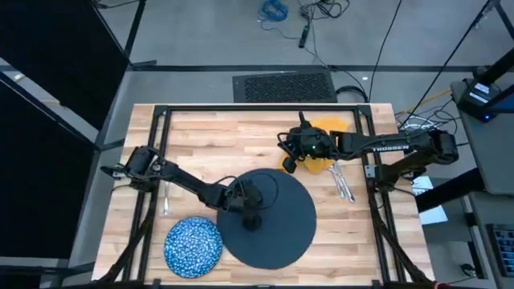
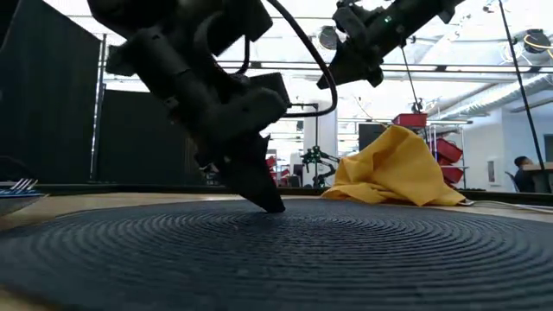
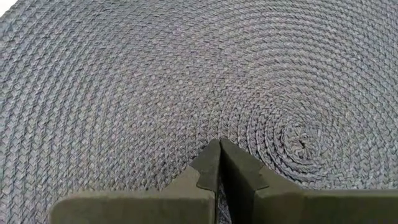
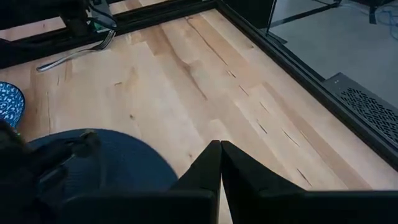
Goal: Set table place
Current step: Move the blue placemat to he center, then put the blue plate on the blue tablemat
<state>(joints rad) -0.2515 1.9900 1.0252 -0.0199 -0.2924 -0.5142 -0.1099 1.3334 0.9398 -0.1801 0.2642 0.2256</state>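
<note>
The large dark blue-grey round placemat (image 1: 281, 233), with a woven, coiled surface, lies flat on the table (image 1: 217, 136) at the near middle. My left gripper (image 3: 219, 146) is shut, with its tips down on the placemat just beside the centre of the coil (image 3: 303, 142). The mustard-yellow napkin (image 2: 393, 168) stands in a crumpled peak on the table beyond the placemat. My right gripper (image 2: 327, 82) hangs shut above and beside the napkin, with nothing between its fingers (image 4: 205, 165). The speckled blue dish (image 1: 193, 245) sits at the placemat's left. My left gripper sets its shut fingertips (image 2: 272, 206) on the placemat's woven top (image 3: 211, 124), a little off its centre. The fingers slant down from the table's left. The placemat lies flat on the table under them.
A fork (image 1: 165, 201) lies on the wood near the left arm's base. A knife and a spoon (image 1: 344, 183) lie side by side right of the placemat. The black frame (image 1: 265, 110) runs round the tabletop. Bare wood (image 4: 186, 81) shows at the far middle.
</note>
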